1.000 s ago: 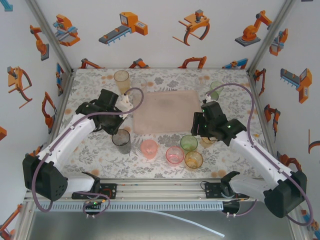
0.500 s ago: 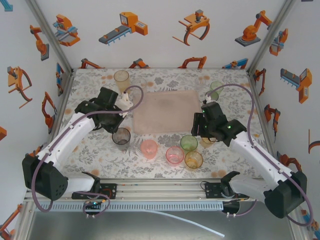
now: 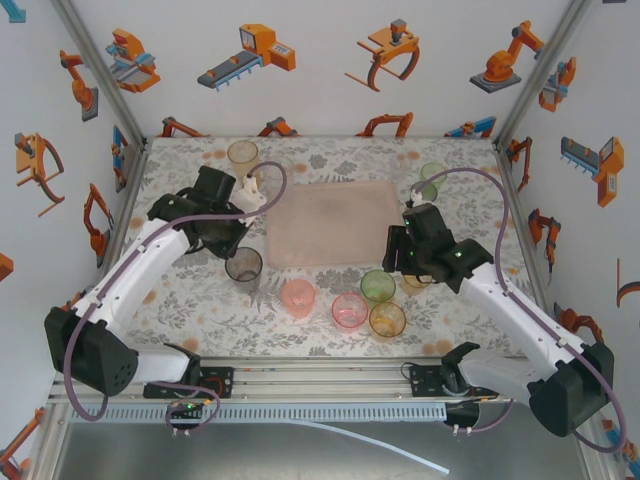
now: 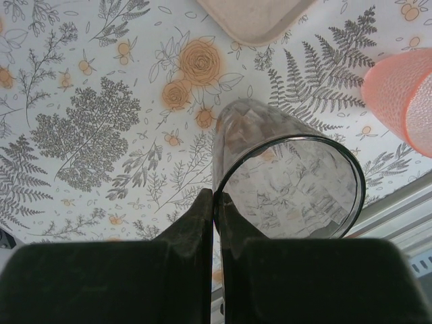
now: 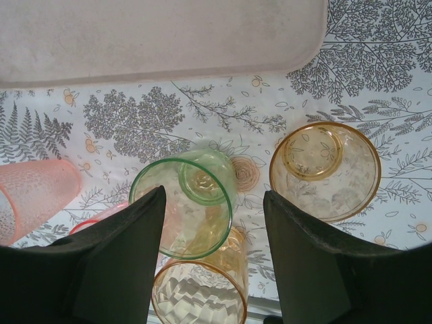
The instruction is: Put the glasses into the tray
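Grey glass (image 4: pixel 270 135) shifted, rim pinched in left tool (image 4: pixel 216 200).

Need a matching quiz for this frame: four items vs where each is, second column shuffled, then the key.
1 grey glass
2 front green glass
3 tall orange glass
4 tray

A centre of table, no glass in it
B rim pinched by shut left gripper
C back left of table
D below open right gripper

Pairs: 1-B, 2-D, 3-C, 4-A
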`<state>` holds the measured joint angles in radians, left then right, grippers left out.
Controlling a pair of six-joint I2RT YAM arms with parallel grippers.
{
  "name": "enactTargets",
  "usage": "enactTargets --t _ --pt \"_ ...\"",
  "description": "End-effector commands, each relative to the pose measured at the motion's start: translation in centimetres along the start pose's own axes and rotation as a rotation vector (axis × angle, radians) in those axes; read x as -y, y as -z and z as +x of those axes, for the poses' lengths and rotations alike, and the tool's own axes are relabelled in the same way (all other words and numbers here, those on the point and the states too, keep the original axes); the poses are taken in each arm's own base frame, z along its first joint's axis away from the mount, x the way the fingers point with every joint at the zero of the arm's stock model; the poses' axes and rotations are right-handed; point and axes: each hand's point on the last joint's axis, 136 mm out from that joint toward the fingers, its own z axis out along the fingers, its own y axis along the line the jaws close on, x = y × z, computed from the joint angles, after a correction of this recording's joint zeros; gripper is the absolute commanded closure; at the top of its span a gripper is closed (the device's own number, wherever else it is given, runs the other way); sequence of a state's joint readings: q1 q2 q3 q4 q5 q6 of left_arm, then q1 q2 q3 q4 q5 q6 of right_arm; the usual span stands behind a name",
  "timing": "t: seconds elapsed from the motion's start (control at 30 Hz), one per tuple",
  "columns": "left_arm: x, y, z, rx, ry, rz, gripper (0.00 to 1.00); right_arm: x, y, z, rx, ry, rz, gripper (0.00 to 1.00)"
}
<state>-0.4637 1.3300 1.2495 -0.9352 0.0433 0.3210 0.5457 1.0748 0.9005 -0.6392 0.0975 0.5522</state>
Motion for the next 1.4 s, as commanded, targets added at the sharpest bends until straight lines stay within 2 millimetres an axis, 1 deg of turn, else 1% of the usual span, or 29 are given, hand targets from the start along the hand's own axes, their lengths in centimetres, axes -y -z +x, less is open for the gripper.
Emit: enactTargets --t 0.0,0.13,0.37,0.63,0.8,0.97,1.13,1.37 --pt "-0.4 0.9 -1.6 0.04 0.015 -0.001 0.97 -0.3 0.7 -0.7 0.019 0.013 -0.002 0.44" --pt "-1.0 1.2 -3.5 0.077 0.01 -0.006 0.96 -0.2 0.8 -0.8 0.021 0.013 0.003 0.44" --pt "-2.1 1.2 -7.5 0.151 0.005 -0.02 0.96 -0.1 1.1 -0.9 0.02 0.012 0.01 0.44" --pt "-3.4 0.2 -11.8 0.206 0.0 -0.026 0.96 0.2 1.3 -0.7 0.019 0.002 0.019 0.44" --pt "-4.0 -1.3 -13.9 0.228 0.012 -0.016 0.96 0.3 1.2 -0.4 0.011 -0.008 0.02 0.44" --pt "-4.1 -3.2 -15.0 0.229 0.029 0.001 0.96 0.4 1.4 -0.4 0.01 -0.007 0.028 0.44" --pt "-4.5 -5.1 -15.4 0.215 0.044 0.003 0.97 0.6 1.4 -0.3 0.005 -0.005 0.038 0.44" --pt "-4.8 -6.5 -16.0 0.2 0.054 0.006 0.97 0.7 1.3 -0.2 0.003 -0.003 0.044 0.44"
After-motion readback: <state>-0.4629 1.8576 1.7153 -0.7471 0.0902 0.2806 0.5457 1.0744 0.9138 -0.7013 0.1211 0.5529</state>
